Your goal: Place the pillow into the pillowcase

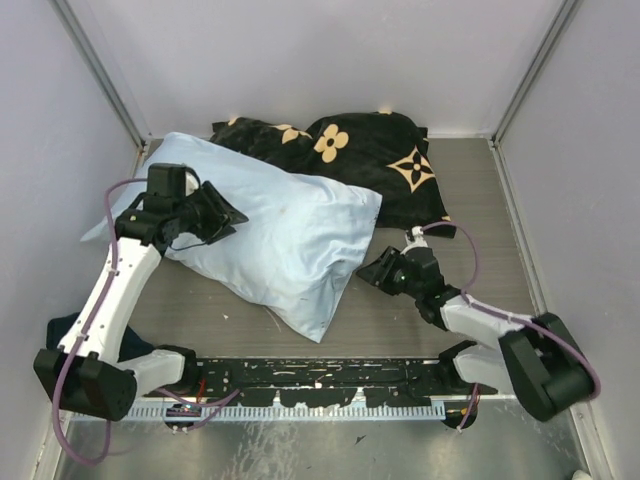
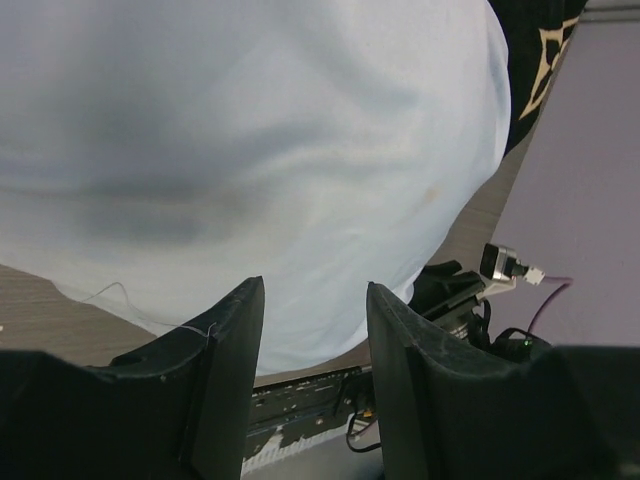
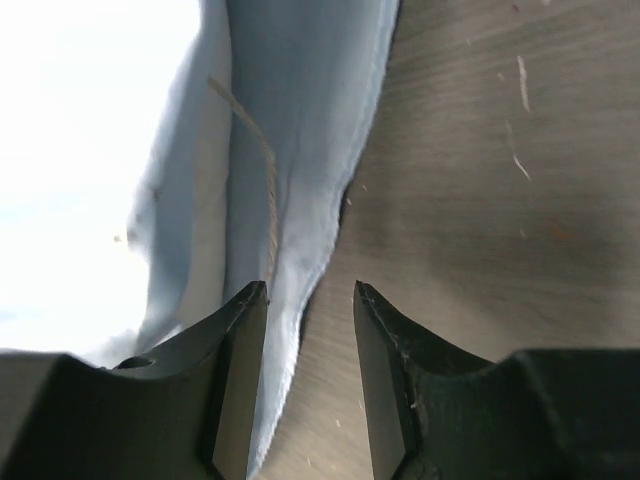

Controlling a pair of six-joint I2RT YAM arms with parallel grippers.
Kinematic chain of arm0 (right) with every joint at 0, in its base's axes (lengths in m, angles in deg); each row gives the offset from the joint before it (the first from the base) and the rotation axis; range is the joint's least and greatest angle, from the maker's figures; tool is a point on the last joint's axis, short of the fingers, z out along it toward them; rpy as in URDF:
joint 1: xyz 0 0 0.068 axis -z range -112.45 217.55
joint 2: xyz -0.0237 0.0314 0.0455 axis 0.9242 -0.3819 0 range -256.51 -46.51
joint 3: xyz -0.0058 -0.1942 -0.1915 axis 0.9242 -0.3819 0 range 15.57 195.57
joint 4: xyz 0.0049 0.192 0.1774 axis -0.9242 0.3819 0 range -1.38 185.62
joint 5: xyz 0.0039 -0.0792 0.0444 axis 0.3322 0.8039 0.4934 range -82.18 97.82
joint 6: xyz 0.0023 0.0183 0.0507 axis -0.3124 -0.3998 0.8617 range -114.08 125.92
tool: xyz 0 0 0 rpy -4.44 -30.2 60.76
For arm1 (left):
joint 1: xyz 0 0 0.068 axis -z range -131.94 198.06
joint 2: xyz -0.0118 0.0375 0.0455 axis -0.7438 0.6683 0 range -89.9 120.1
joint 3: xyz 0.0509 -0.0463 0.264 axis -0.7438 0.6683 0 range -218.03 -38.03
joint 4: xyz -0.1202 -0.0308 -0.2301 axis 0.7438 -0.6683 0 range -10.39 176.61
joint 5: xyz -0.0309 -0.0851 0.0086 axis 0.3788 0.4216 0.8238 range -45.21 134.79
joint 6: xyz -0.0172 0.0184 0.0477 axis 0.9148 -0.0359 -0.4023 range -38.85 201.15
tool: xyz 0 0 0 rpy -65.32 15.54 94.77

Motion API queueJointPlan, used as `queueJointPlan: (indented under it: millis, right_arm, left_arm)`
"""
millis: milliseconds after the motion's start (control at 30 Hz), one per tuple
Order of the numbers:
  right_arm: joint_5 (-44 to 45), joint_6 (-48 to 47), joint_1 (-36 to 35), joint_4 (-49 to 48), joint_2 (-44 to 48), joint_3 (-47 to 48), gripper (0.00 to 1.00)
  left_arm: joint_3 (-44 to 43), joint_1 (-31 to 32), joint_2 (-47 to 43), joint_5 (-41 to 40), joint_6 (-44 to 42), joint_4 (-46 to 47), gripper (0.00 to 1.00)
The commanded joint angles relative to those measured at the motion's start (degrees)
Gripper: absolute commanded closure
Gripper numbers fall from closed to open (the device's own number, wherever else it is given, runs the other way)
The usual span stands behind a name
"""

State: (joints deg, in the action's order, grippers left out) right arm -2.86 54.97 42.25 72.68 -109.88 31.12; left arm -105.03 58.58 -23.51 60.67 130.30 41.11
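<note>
The light blue pillowcase [image 1: 285,235] lies plump and diagonal on the table. A strip of cream-white pillow fabric shows inside the case's open end; the rest of the pillow is hidden. My left gripper [image 1: 228,215] is open and empty over the case's left part; in the left wrist view the case [image 2: 250,130] fills the space beyond the open gripper [image 2: 314,290]. My right gripper [image 1: 364,270] is open and empty, low at the case's right edge. In the right wrist view the case's hem [image 3: 300,150] runs down between the left finger and the bare table, inside the open gripper [image 3: 310,288].
A black cloth with tan flower motifs [image 1: 380,160] lies bunched at the back, partly under the pillowcase; it also shows in the left wrist view [image 2: 535,60]. Grey walls close in the table on three sides. A black perforated rail [image 1: 320,375] runs along the near edge.
</note>
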Motion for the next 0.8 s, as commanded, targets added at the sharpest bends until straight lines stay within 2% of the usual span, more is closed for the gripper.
queueJointPlan:
  millis: [0,200,400,633,767]
  right_arm:
    - [-1.8,4.4,0.2,-27.9,-10.1,0.6,0.54]
    - [-5.0,9.7,0.2,-52.7,-26.4,1.7,0.54]
    - [-9.3,20.3,1.0,-79.9,-37.0,-0.6,0.54]
    - [-10.7,20.6,-0.1,-80.0,-30.3,-2.9,0.55]
    - [-12.9,19.7,-0.8,-74.8,-23.1,-2.0,0.5]
  left_arm:
    - [-3.0,3.7,2.8,-0.9,0.2,3.0,0.47]
    - [-6.9,7.0,6.9,-1.8,-1.6,1.3,0.47]
    - [-11.0,7.1,10.1,-1.8,-4.6,-1.5,0.47]
    - [-10.6,7.1,12.2,-0.2,-5.6,-0.2,0.47]
    - [-9.7,7.1,13.0,0.8,-5.2,0.8,0.47]
